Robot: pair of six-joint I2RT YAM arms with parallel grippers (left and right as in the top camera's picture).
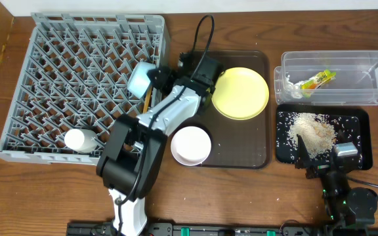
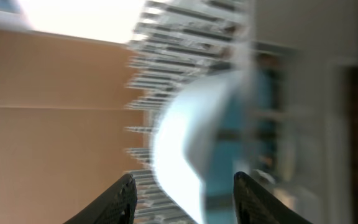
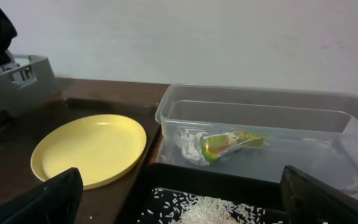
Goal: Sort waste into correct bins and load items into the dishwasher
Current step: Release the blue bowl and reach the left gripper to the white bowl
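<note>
The light blue bowl [image 1: 139, 78] is tilted at the right edge of the grey dish rack [image 1: 77, 72]. My left gripper [image 1: 156, 76] is right beside it. The left wrist view is blurred: the fingers [image 2: 185, 193] are about half open with the bowl [image 2: 185, 137] just ahead. A white cup [image 1: 81, 139] lies in the rack. The yellow plate [image 1: 240, 93] and white-pinkish bowl [image 1: 190, 145] sit on the brown tray [image 1: 241, 141]. The wrapper [image 1: 318, 80] lies in the clear tub [image 1: 359, 72]. Rice [image 1: 314, 131] is in the black tray [image 1: 363, 141]. My right gripper [image 1: 323, 156] is open and empty above it.
A thin wooden stick [image 1: 147, 98], perhaps chopsticks, shows by the rack's right wall. A few rice grains are scattered on the brown tray. The right wrist view shows the plate [image 3: 89, 149], tub [image 3: 260, 102], wrapper [image 3: 229, 143], rice [image 3: 210, 211] and open fingers [image 3: 182, 186].
</note>
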